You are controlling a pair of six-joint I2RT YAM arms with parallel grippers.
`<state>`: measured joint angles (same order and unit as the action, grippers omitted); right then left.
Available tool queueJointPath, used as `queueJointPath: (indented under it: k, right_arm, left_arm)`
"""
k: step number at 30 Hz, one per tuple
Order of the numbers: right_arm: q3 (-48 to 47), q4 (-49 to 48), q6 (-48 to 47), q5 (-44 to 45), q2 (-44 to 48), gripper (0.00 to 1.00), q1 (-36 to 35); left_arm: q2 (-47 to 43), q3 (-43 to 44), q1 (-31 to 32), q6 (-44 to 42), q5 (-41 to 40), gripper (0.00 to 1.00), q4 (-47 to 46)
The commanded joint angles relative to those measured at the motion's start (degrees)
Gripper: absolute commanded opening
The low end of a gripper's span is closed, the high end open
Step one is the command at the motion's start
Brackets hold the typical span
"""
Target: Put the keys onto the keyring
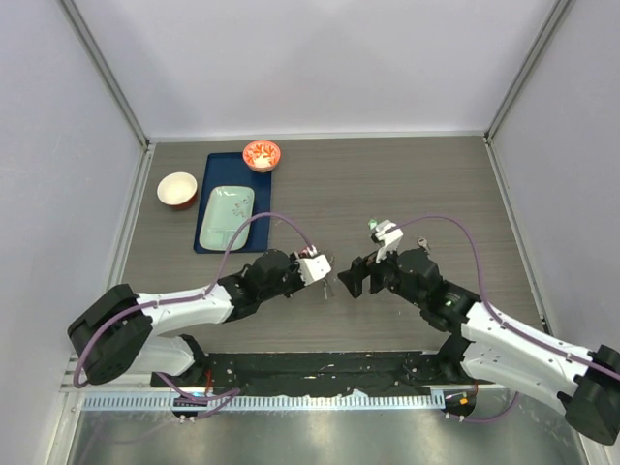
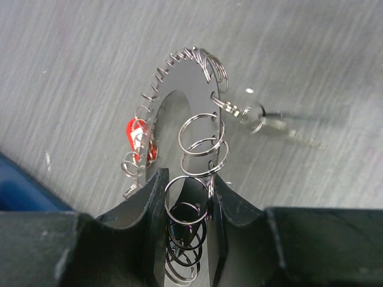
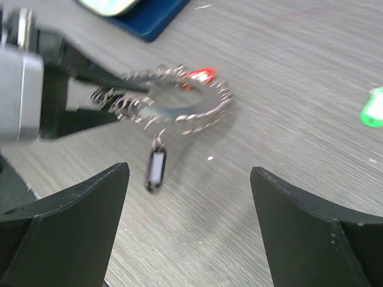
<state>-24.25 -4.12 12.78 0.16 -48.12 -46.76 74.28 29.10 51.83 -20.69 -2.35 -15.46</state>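
Note:
My left gripper (image 1: 318, 269) (image 2: 187, 179) is shut on the keyring (image 2: 182, 98), a silvery disc with small split rings round its rim, and holds it off the table. A red key (image 2: 139, 136) hangs on its left rim, and a blurred metal key (image 2: 266, 119) hangs from its right rim. In the right wrist view the keyring (image 3: 173, 101) is ahead, with the red key (image 3: 200, 75) and a dark key (image 3: 155, 168) dangling under it. My right gripper (image 1: 351, 276) (image 3: 188, 173) is open and empty, facing the ring. A green key (image 3: 374, 107) (image 1: 373, 225) lies on the table.
A blue tray (image 1: 208, 242) holding a pale green plate (image 1: 225, 215) sits at the back left. A red bowl (image 1: 262, 154) and a tan bowl (image 1: 177, 189) stand by it. Another small key (image 1: 423, 242) lies just behind the right arm.

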Motion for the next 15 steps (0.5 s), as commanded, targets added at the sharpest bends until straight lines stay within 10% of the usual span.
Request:
queueJointPath:
  k: [1, 15]
  right_arm:
    - [-6.2, 12.6, 4.6, 14.2, 4.8, 0.91, 0.0]
    - [-9.6, 20.9, 10.3, 30.9, 11.8, 0.95, 0.0]
  left_arm:
    - [2.2, 3.9, 3.3, 5.0, 1.6, 0.27, 4.7]
    - [-1.4, 7.9, 6.8, 23.1, -8.4, 0.79, 8.3]
